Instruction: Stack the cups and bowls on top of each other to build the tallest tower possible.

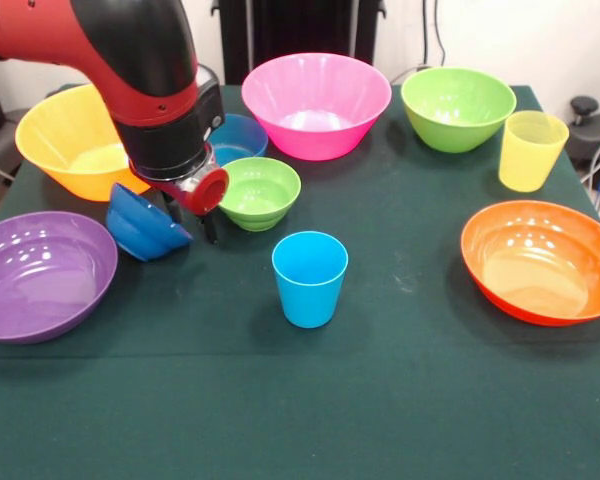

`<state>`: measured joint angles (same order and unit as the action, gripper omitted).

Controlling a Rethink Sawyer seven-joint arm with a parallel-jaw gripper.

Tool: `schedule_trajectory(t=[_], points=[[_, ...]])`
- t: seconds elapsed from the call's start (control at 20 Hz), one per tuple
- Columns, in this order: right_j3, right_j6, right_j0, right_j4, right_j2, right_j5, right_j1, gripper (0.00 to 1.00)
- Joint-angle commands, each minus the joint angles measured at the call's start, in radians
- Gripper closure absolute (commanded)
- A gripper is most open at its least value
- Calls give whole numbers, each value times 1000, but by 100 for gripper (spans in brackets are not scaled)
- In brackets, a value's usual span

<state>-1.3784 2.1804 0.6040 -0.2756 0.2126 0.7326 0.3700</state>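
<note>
The dark blue bowl (145,228) is being tipped on its side just left of the claw (188,215), whose grip cannot be told.

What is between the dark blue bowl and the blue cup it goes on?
Nothing visible. The dark blue bowl is tilted at the gripper, and bare table lies between it and the blue cup. The small green bowl sits behind that path, not in it.

Arm (130,60) low — hand (188,215) downward
</note>
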Motion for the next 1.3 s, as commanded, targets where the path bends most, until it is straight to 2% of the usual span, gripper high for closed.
schedule_trajectory(t=[0.05,0.4,0.7,1.05,1.3], points=[[24,-35,-40,20,65,61,15,0],[49,-49,-57,-9,46,53,15,0],[97,-48,-103,-85,-25,36,-5,0],[29,40,-143,-98,-103,-49,-15,0],[27,97,-190,-90,-168,-62,-49,0]])
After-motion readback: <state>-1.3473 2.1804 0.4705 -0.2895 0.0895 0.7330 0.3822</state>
